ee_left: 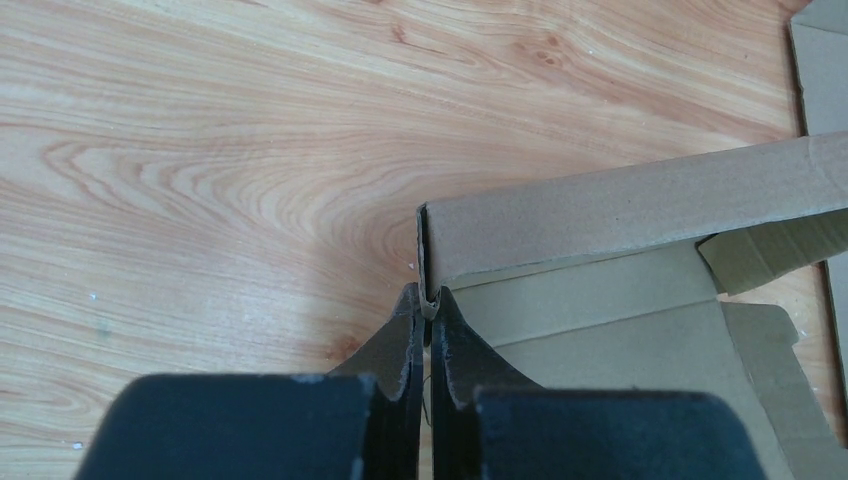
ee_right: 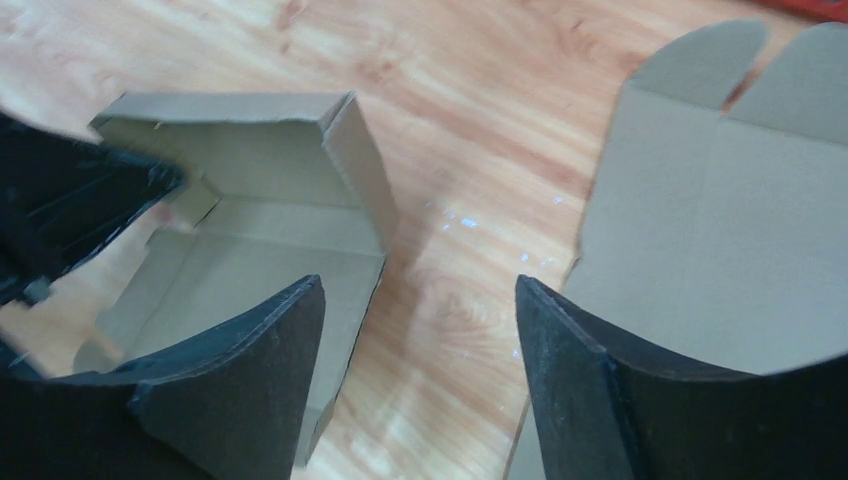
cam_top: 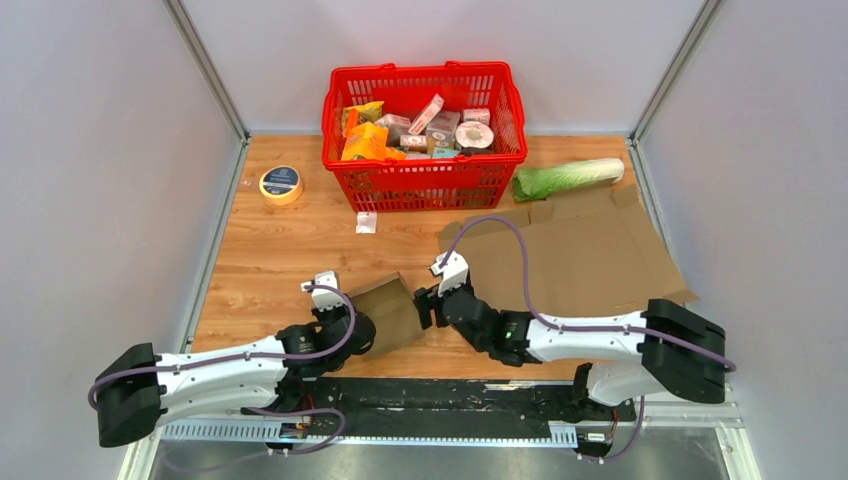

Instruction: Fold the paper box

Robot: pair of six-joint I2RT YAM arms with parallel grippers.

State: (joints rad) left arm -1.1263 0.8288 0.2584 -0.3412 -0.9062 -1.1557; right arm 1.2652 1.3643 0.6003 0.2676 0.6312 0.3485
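The paper box (cam_top: 392, 312) is a small brown carton, partly folded, lying on the wooden table between both arms. My left gripper (cam_top: 366, 326) is shut on the edge of one raised wall; in the left wrist view the fingertips (ee_left: 412, 305) pinch that wall of the box (ee_left: 620, 300) at its corner. My right gripper (cam_top: 428, 305) stands open just right of the box. In the right wrist view its gripper (ee_right: 418, 295) hovers over bare wood with nothing held. The box (ee_right: 250, 230) shows two standing walls, and its right edge runs just beside the left finger (ee_right: 250, 350).
A large flat cardboard sheet (cam_top: 580, 250) lies right of the box, also under my right finger (ee_right: 720, 200). At the back stand a red basket (cam_top: 430, 185) of groceries, a tape roll (cam_top: 281, 184), a green cabbage (cam_top: 568, 177) and a small white scrap (cam_top: 366, 222).
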